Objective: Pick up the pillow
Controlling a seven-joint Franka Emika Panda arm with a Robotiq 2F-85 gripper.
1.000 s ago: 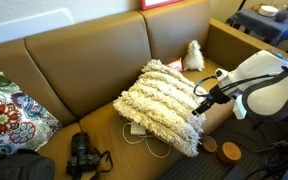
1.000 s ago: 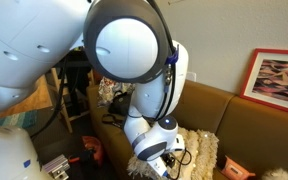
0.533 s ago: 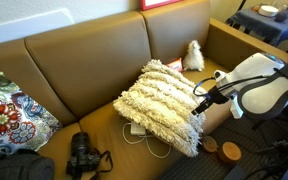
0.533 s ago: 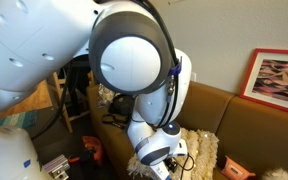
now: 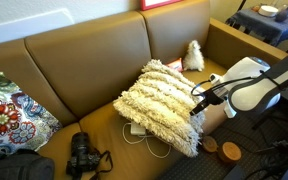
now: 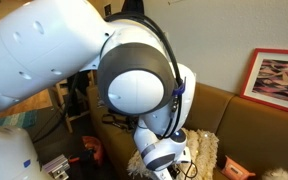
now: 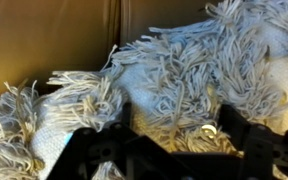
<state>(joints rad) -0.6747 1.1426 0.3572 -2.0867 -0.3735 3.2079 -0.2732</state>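
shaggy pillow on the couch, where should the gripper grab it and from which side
Probably pinch the edge of the shaggy pillow that faces the gripper, coming in from the arm's side. The cushion's face is far wider than the open jaws; that edge is thinner and exposed.

In an exterior view I see the pillow (image 5: 164,105) lying mid-couch (image 5: 94,112), with the tool (image 5: 196,100) at its frame-right edge. A camera (image 5: 82,155) lies in front of it toward frame left, and a floral pillow (image 5: 9,115) sits at the far left end. A small toy (image 5: 193,55) rests behind the pillow against the backrest (image 5: 84,55). Round discs (image 5: 229,152) lie near the front right corner.
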